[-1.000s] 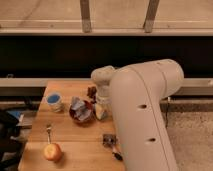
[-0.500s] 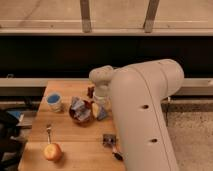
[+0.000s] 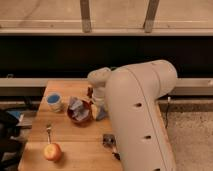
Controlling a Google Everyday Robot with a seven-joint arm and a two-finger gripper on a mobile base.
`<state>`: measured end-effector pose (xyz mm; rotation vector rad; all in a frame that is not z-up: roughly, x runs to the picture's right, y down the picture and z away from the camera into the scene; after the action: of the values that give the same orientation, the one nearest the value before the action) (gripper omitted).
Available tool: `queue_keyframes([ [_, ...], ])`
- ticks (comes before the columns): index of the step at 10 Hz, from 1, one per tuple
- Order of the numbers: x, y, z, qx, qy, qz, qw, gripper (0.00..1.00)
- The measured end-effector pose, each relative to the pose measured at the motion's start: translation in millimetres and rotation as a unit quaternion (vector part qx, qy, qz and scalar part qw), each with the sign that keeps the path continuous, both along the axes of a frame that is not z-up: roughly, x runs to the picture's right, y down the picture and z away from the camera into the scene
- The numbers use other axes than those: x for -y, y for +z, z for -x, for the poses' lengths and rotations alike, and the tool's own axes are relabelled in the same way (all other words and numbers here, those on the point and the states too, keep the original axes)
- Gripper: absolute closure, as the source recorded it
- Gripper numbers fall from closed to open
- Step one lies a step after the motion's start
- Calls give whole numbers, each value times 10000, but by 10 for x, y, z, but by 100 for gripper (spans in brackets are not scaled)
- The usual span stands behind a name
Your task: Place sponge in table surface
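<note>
My gripper (image 3: 96,102) hangs from the white wrist over the middle of the wooden table surface (image 3: 75,137), largely hidden by my big white arm (image 3: 137,115). Directly below it, at the arm's edge, shows a small blue-grey pad, the sponge (image 3: 101,114), low at the tabletop. Whether the gripper is holding it is hidden. A red-brown bowl with crumpled bluish-white material inside lies just left of the sponge.
A white cup with a blue inside (image 3: 53,101) stands at the table's back left. An apple (image 3: 52,151) sits near the front left corner, with a thin fork-like thing (image 3: 48,131) behind it. A small grey object (image 3: 107,140) lies at the front by the arm.
The wrist has barely shifted over the last second. The red-brown bowl has shifted slightly to the left.
</note>
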<state>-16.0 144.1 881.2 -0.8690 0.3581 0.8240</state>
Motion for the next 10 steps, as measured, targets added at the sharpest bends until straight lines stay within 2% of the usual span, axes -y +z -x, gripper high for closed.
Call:
queue_keyframes([
  [1, -22, 23, -12, -35, 4, 27, 10000, 40],
  [3, -43, 64, -22, -217, 77, 68, 9997, 54],
  [7, -26, 40, -44, -225, 75, 83, 9997, 95],
  [8, -8, 17, -87, -231, 144, 74, 9996, 100],
  [10, 168, -136, -305, -263, 369, -78, 9989, 100],
])
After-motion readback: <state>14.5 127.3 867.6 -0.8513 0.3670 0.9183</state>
